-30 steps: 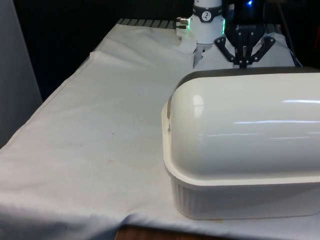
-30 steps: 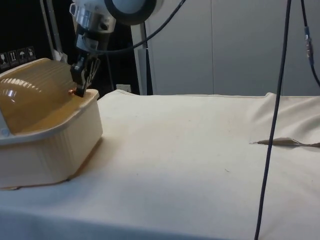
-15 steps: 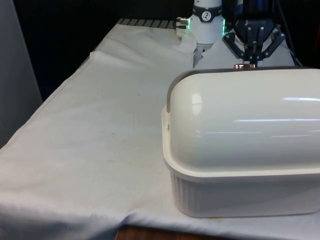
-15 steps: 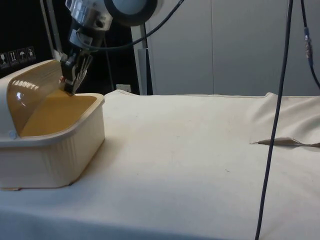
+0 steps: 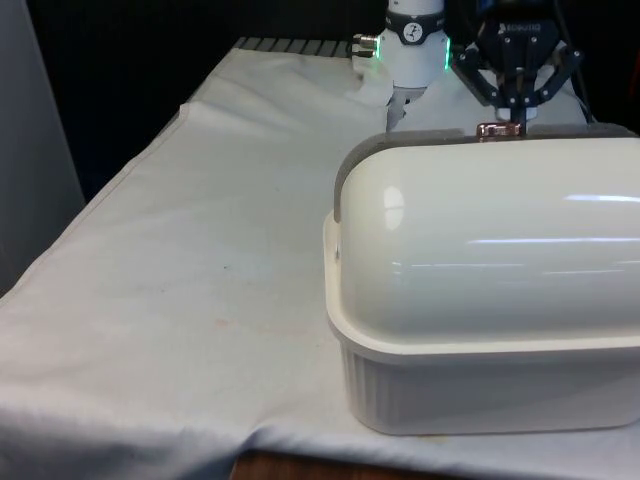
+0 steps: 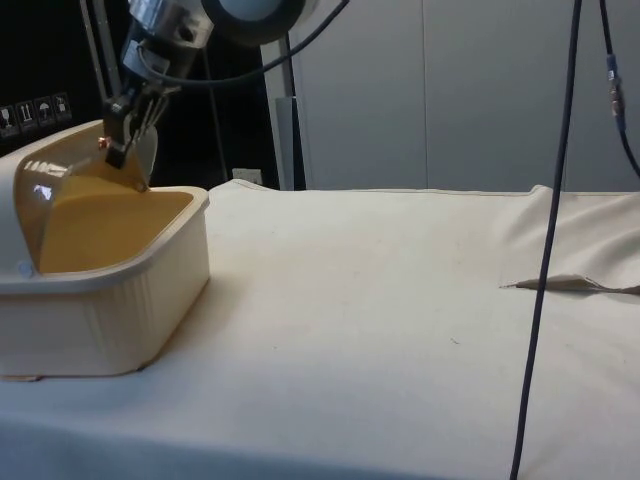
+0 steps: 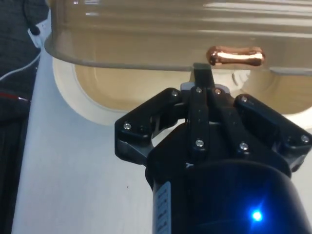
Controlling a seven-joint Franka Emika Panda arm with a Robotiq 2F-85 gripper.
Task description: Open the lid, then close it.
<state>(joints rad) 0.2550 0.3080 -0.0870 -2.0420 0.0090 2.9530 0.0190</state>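
Raised since a moment ago, the gripper [image 6: 118, 150] tilts steeply over the bread box [image 5: 480, 395] at the table's [image 6: 400, 330] end, fingers clenched together under the half-open lid's [image 6: 75, 160] copper handle [image 7: 236, 56]

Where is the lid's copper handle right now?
The copper handle sits at the raised lid's far edge on the front view's right, just below the gripper, above the bread box base.
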